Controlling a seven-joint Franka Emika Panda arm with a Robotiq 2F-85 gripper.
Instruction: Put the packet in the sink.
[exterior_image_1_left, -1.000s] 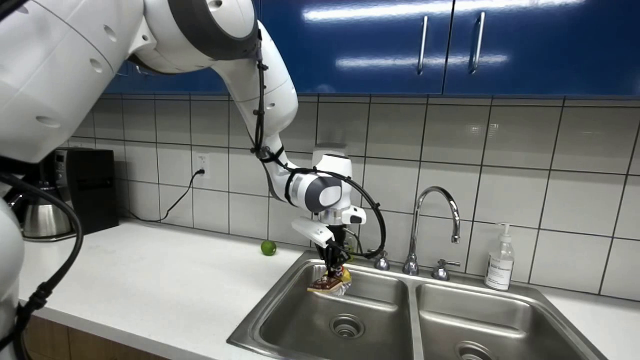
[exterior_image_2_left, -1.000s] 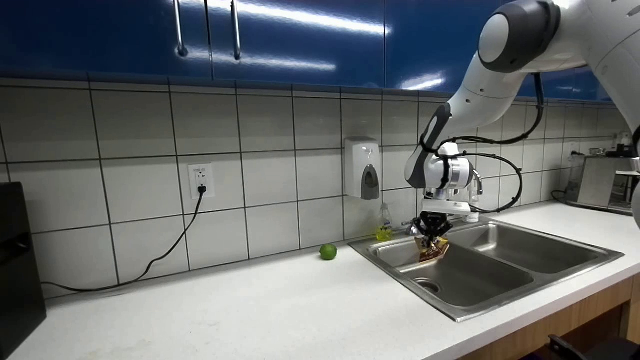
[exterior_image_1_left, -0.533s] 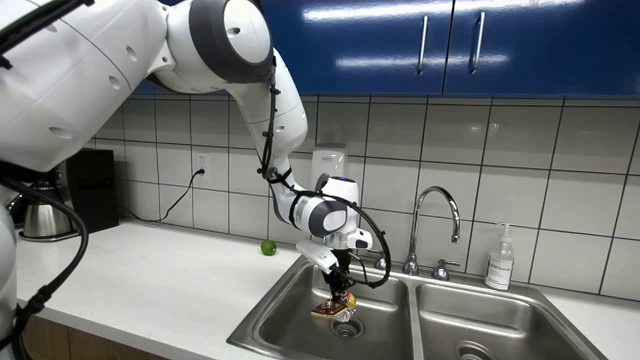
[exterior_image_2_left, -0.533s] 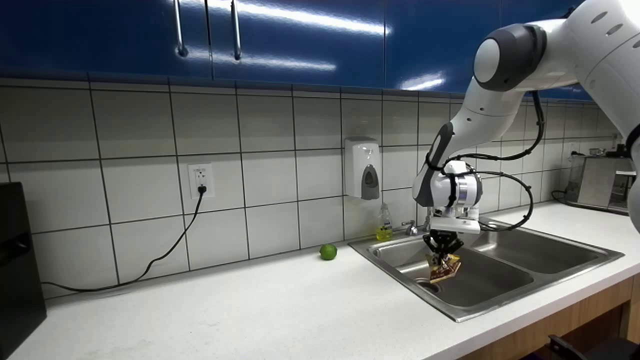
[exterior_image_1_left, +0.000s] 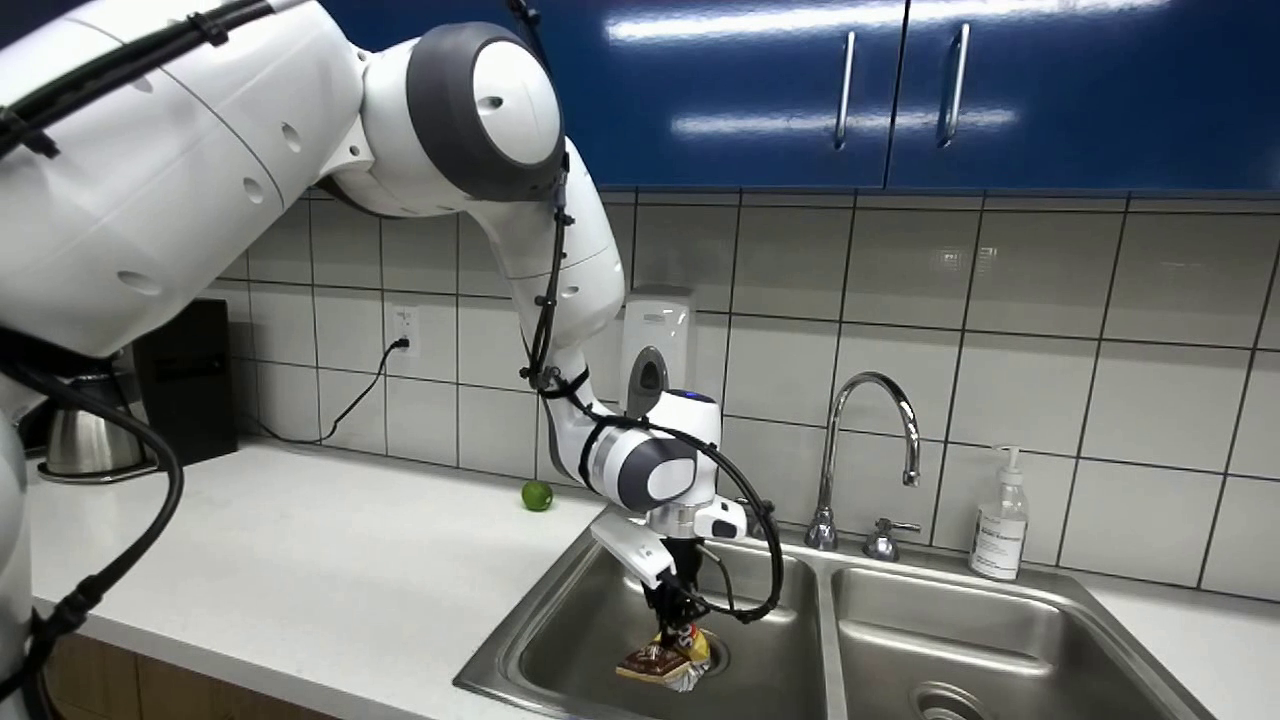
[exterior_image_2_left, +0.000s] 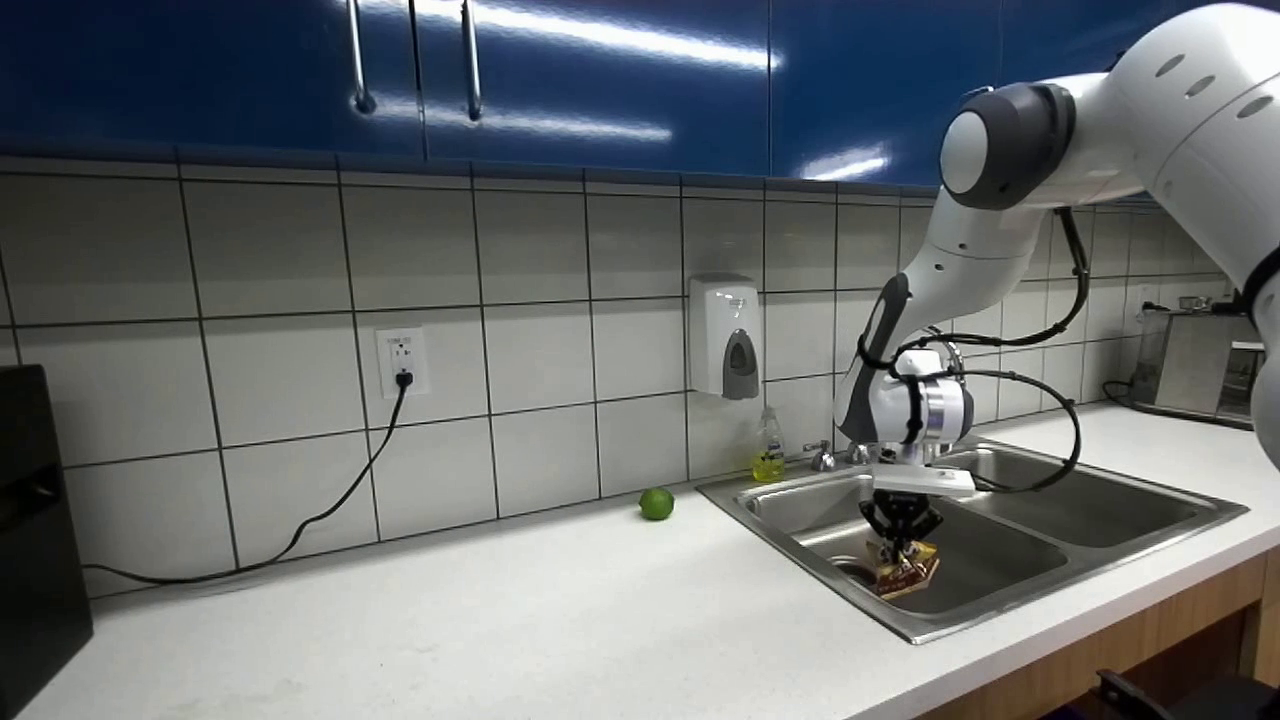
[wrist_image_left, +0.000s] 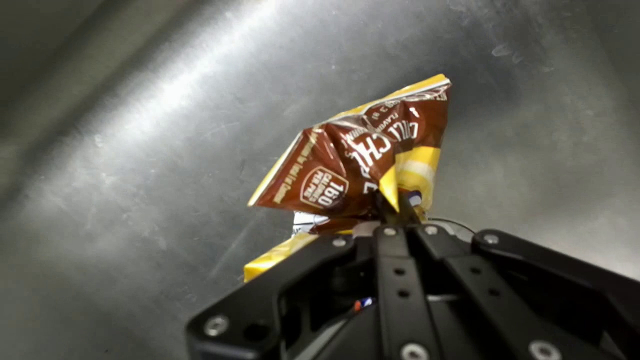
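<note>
The Robotiq gripper (wrist_image_left: 399, 214) is holding a brown-and-yellow snack packet (wrist_image_left: 330, 167) clamped between its fingers (wrist_image_left: 392, 245) inside the stainless-steel double sink (exterior_image_1_left: 831, 630), in the basin (exterior_image_1_left: 770, 665) nearer the lime (exterior_image_1_left: 537, 495).

The cabled arm (exterior_image_1_left: 390, 130) is white, its hand (wrist_image_left: 399, 209) black.

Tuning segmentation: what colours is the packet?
The packet is mostly brown and yellow; best seen in wrist view.
</note>
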